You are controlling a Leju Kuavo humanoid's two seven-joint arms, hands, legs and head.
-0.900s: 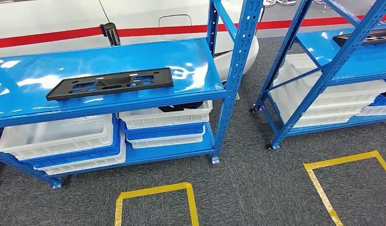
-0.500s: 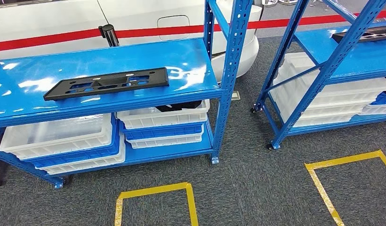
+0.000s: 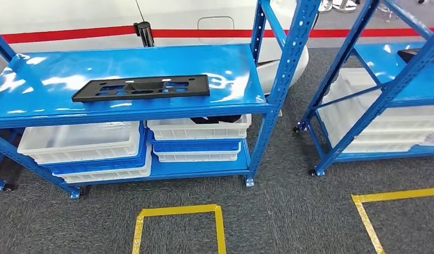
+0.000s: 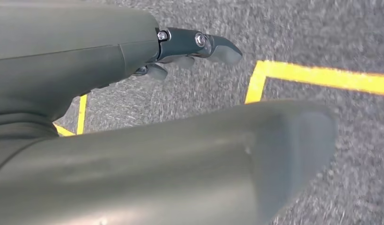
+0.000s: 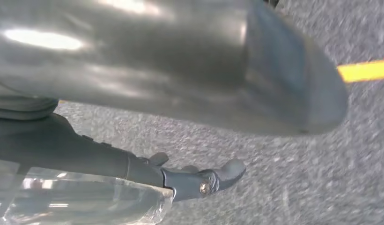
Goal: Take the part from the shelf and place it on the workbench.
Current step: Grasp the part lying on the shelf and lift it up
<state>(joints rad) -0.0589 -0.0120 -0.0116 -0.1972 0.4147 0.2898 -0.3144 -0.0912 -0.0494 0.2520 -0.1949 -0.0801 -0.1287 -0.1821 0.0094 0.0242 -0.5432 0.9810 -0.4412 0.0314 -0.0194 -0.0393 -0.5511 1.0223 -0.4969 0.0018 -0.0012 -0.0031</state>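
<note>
Stacked white and blue plastic bins [image 3: 196, 140] on the blue steel shelf's [image 3: 151, 108] lower level hold a dark item; the flat black plastic part [image 3: 141, 88] lies near the top level's front edge. Left hand [image 4: 148, 93] and right hand [image 5: 180, 140] hang empty, fingers apart. The view has shifted since earlier.

Workshop: blue steel racks [image 3: 273, 90], stacked bins [image 3: 80, 143], taped floor squares [image 3: 178, 211].

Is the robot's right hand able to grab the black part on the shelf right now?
Probably not yet. The right hand hangs low over the carpet, holding nothing, while the black part lies flat on the blue shelf with nothing covering it.
</note>
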